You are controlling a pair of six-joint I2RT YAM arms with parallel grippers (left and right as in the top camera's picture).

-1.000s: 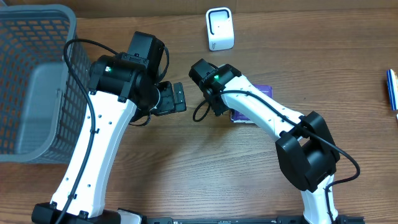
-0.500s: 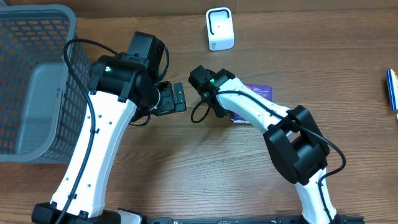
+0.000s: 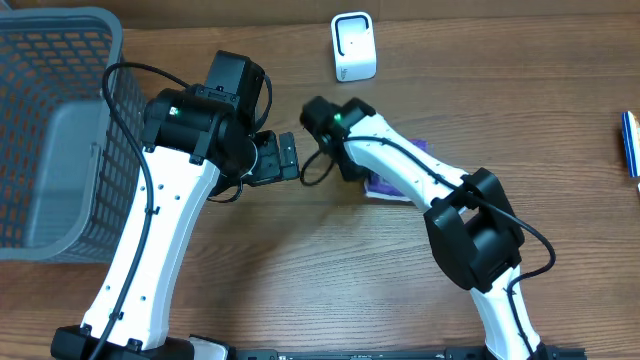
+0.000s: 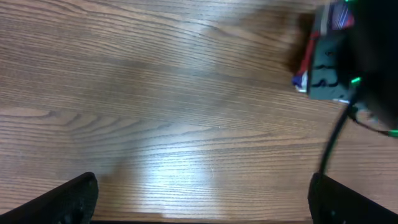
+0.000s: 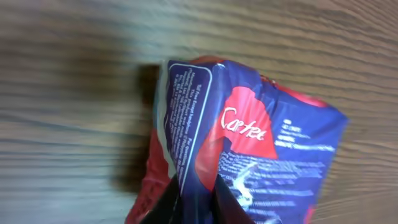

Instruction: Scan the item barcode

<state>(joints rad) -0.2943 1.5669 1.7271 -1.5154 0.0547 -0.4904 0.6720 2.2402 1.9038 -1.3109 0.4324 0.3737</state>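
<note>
The item is a purple-blue and red snack packet (image 3: 392, 186) lying on the wooden table, just right of centre. In the right wrist view the packet (image 5: 249, 140) fills the lower middle and right of the frame, and my right gripper (image 5: 198, 204) is shut on a fold of its near edge, both dark fingers (image 5: 166, 208) pressing the film. My right gripper (image 3: 349, 168) covers the packet's left end in the overhead view. My left gripper (image 3: 286, 157) hovers to the left of it, open and holding nothing. The left wrist view shows the left gripper (image 4: 204, 205) over bare wood, with the packet (image 4: 336, 17) at the top right. No barcode is readable.
A white scanner stand (image 3: 353, 46) sits at the back centre. A grey mesh basket (image 3: 95, 60) takes up the back left. A blue pen-like object (image 3: 629, 142) lies at the right edge. The right arm's cable (image 4: 333, 146) hangs in the left wrist view.
My right gripper has closed onto the packet's edge. The right wrist has shifted slightly back and left, and the packet has moved a little left with it. The left arm has not moved.
</note>
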